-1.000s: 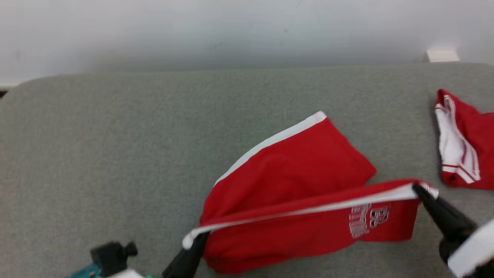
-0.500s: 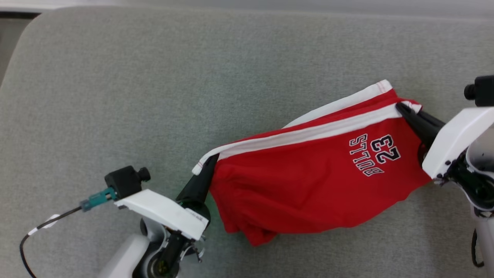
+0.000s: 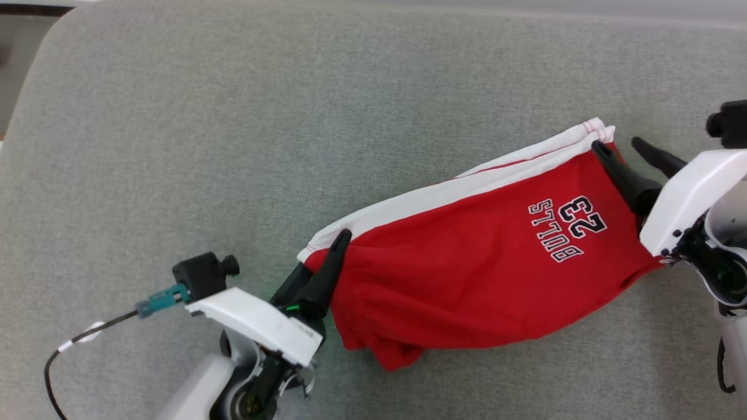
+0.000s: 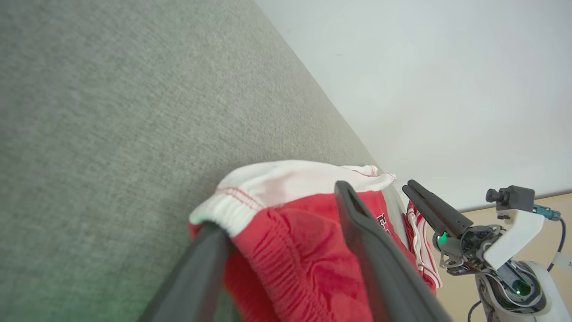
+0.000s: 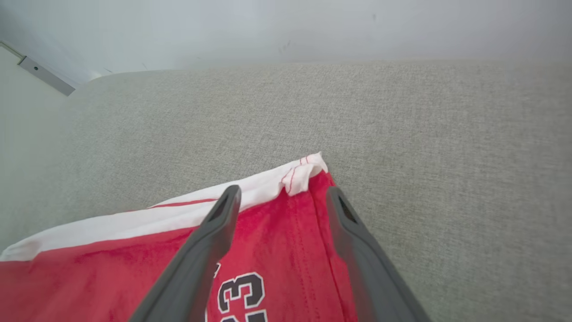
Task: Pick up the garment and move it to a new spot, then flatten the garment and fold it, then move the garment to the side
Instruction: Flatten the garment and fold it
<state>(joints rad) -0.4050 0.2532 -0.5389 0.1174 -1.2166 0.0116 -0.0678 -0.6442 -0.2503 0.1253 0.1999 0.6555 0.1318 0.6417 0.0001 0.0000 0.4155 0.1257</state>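
Observation:
The garment [image 3: 478, 280] is a pair of red shorts with a white side stripe and a "BULLS 23" print, lying folded over on the grey padded surface [image 3: 233, 116]. My left gripper [image 3: 320, 256] stands open at its lower left corner. In the left wrist view the white corner of the garment [image 4: 268, 183] lies loose between the spread fingers [image 4: 357, 232]. My right gripper [image 3: 620, 144] is open at the upper right corner. In the right wrist view its fingers [image 5: 214, 232] straddle the white-tipped corner of the garment [image 5: 286, 241] without pinching it.
A second red-and-white cloth [image 4: 420, 241] lies beyond the shorts, near the right arm [image 4: 514, 228]. A pale wall [image 5: 268, 27] rises behind the surface's far edge. A cable [image 3: 58, 356] hangs off my left wrist.
Both grippers have opened and let go of the garment's white edge. The shorts have settled onto the surface. The head camera tilted down after the earliest frame.

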